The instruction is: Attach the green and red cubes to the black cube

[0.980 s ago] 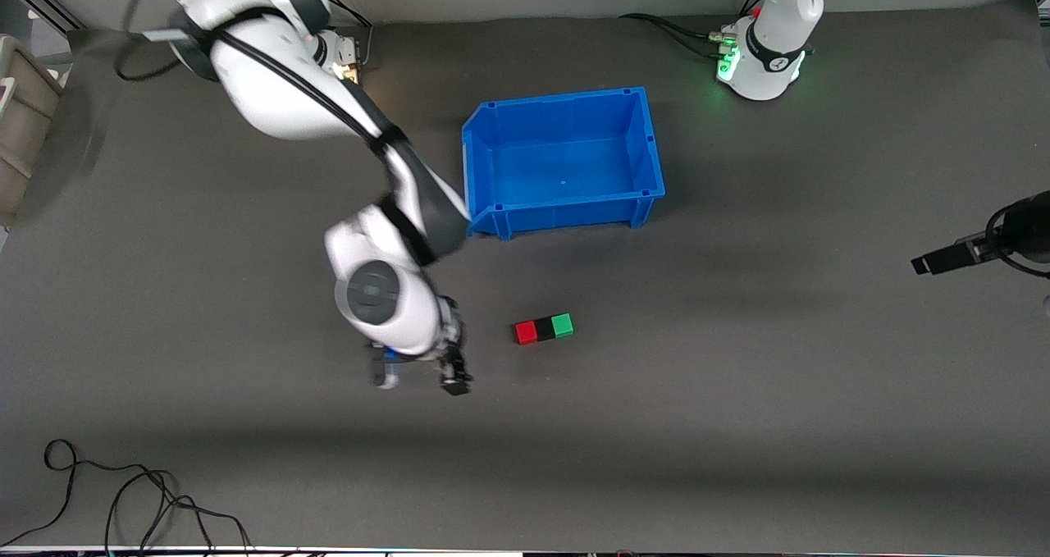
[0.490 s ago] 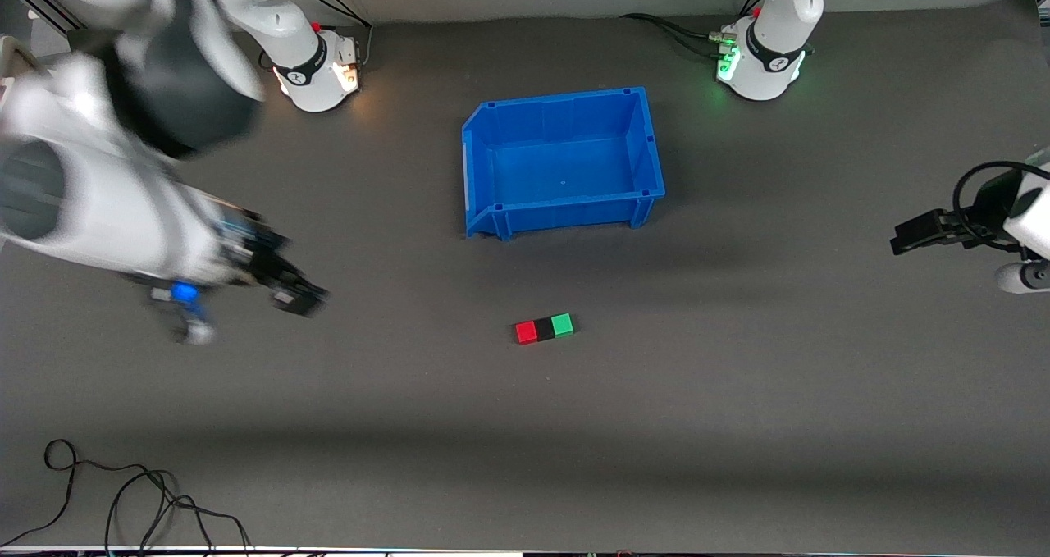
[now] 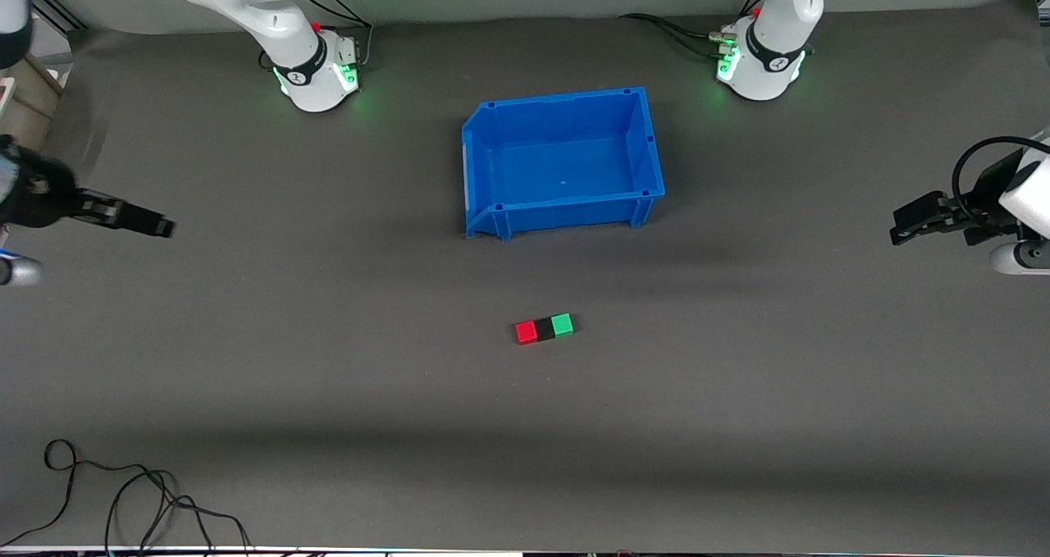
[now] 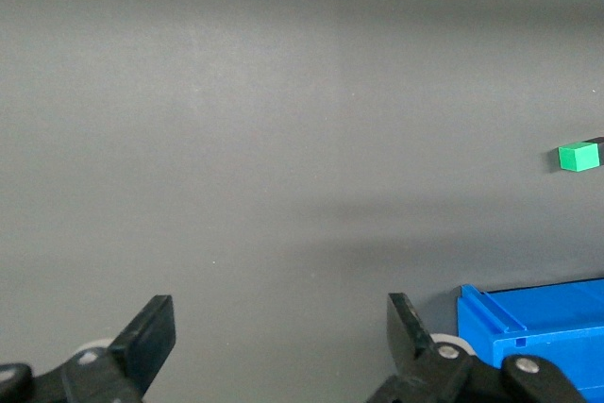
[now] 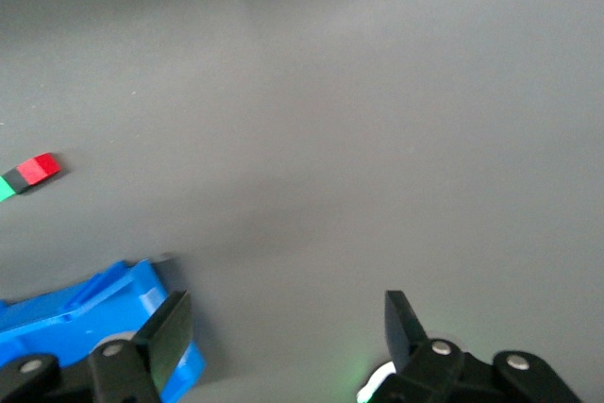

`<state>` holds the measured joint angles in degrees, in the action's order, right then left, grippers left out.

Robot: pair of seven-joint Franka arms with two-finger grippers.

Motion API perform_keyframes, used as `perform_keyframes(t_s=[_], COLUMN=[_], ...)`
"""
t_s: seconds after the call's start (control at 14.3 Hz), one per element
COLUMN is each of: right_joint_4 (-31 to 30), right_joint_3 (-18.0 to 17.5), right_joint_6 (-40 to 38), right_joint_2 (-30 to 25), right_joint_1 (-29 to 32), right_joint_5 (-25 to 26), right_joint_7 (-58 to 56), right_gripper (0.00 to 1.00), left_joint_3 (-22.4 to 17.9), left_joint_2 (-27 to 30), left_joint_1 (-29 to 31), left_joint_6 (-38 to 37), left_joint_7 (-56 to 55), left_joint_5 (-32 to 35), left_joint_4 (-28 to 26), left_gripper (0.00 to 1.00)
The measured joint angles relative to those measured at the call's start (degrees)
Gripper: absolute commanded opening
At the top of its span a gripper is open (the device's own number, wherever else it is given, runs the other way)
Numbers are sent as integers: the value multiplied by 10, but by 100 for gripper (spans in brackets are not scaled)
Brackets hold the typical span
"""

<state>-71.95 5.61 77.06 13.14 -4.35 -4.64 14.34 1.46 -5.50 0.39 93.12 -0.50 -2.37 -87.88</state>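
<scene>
The red cube (image 3: 527, 332), black cube (image 3: 545, 328) and green cube (image 3: 562, 324) lie in one touching row on the grey mat, black in the middle. My right gripper (image 3: 164, 229) hangs open and holds nothing, over the mat at the right arm's end of the table. Its wrist view shows the open gripper (image 5: 287, 318) and, far off, the red cube (image 5: 38, 168) against the black cube (image 5: 15, 178). My left gripper (image 3: 900, 233) waits open over the left arm's end. In the left wrist view the gripper (image 4: 281, 318) is empty, with the green cube (image 4: 578, 156) in the distance.
A blue bin (image 3: 648, 143) stands empty, farther from the front camera than the cubes. A loose black cable (image 3: 123, 499) lies near the front edge at the right arm's end. A beige object (image 3: 20, 106) sits at that end's table edge.
My right arm has swung away from beside the cube row out to its own end of the table. The left gripper has come slightly inward. The cubes have stayed put.
</scene>
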Motion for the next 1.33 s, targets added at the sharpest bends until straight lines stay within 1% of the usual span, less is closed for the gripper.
perform_keyframes(t_s=[0.07,0.21,0.35,0.42,0.56,0.77,0.91,1.33], right_joint_4=[-26,-96,-152,-168,-183,-189,-190,-193], right_joint_3=[9,11,9,7,6,8,8,5], right_joint_6=[37,110,143,149,151,151,151,151], right_joint_2=[-7,-33,-63,-74,-87,-91,-91,-92], right_joint_1=[0,-1,-12,-20,-28,-28,-28,-21], right_joint_5=[3,7,27,42,56,57,57,57], right_joint_7=[-17,-37,-55,-70,-89,-99,-101,-102], right_gripper=[91,91,91,91,91,91,91,91], left_joint_3=[0,1,-3,-5,-7,-13,-16,-17], left_joint_2=[1,6,11,13,16,22,28,32], left_joint_1=[0,-3,-18,-25,-29,-29,-29,-30], left_joint_6=[0,0,0,0,-1,-11,-22,-24], left_joint_7=[1,3,4,4,4,4,5,7], left_joint_5=[0,0,0,0,0,2,16,19], left_joint_4=[0,-1,-1,-1,-1,-2,-2,-3], left_gripper=[100,100,100,100,100,100,100,100])
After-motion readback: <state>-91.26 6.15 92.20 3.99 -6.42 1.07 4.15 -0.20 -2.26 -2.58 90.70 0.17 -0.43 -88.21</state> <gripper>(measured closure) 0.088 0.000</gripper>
